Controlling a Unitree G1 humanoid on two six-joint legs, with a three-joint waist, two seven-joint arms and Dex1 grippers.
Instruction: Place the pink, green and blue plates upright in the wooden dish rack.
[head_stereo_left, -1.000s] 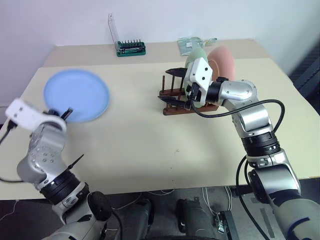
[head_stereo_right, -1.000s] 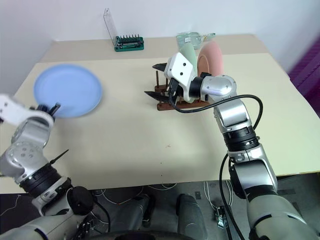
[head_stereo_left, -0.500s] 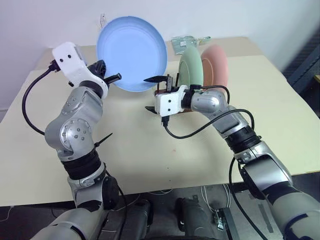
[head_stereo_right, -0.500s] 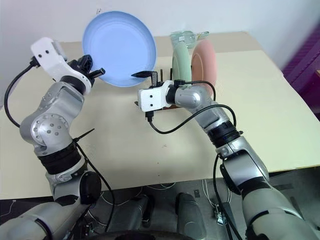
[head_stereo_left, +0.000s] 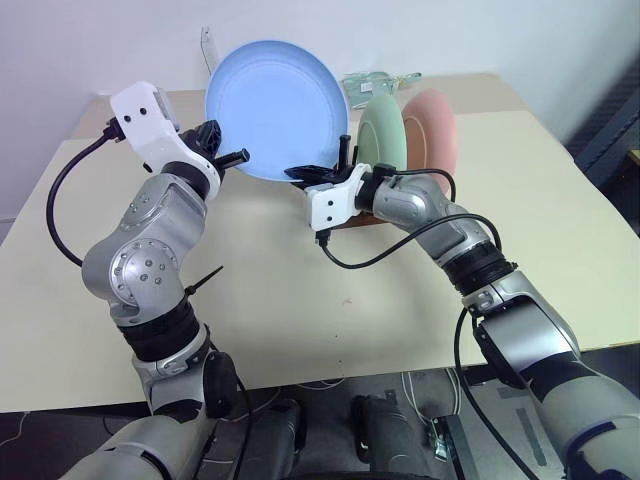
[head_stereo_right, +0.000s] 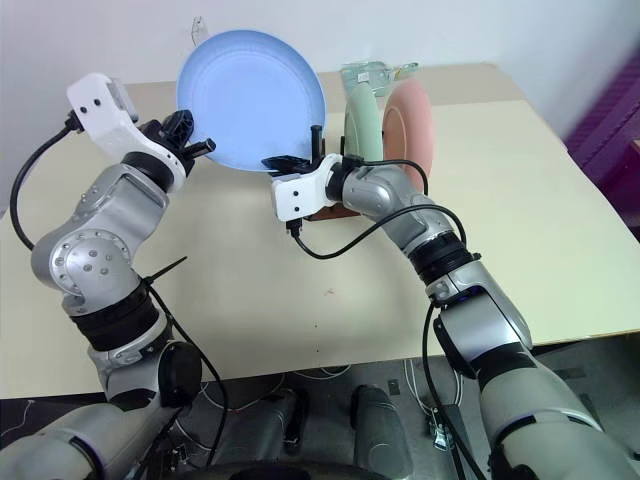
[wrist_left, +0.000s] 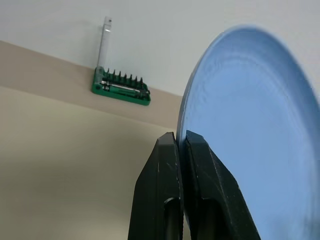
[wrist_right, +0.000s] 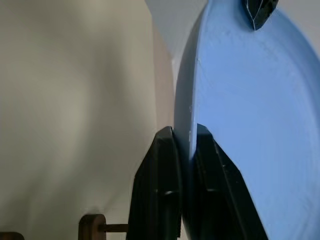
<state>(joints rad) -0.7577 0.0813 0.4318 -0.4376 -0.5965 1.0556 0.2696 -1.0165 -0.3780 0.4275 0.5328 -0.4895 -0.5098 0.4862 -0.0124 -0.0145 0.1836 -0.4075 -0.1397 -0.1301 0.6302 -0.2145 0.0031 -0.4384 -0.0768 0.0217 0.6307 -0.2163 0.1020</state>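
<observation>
While the blue plate (head_stereo_left: 275, 110) stands upright above the table (head_stereo_left: 300, 300), just left of the wooden dish rack (head_stereo_right: 325, 210), both grippers grasp its rim. Left gripper (wrist_left: 181, 142) clamps one edge, right gripper (wrist_right: 184, 135) the lower edge. Green plate (head_stereo_left: 382, 135) and pink plate (head_stereo_left: 432, 130) apparently sit racked.

Both arms raised; left gripper (head_stereo_left: 232, 157) and right gripper (head_stereo_left: 322, 170) with fingers pinched shut.

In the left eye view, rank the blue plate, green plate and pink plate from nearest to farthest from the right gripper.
1. blue plate: its rim is clamped in the right gripper.
2. green plate: upright in the rack, just right of the gripper.
3. pink plate: upright beyond the green one.
</observation>
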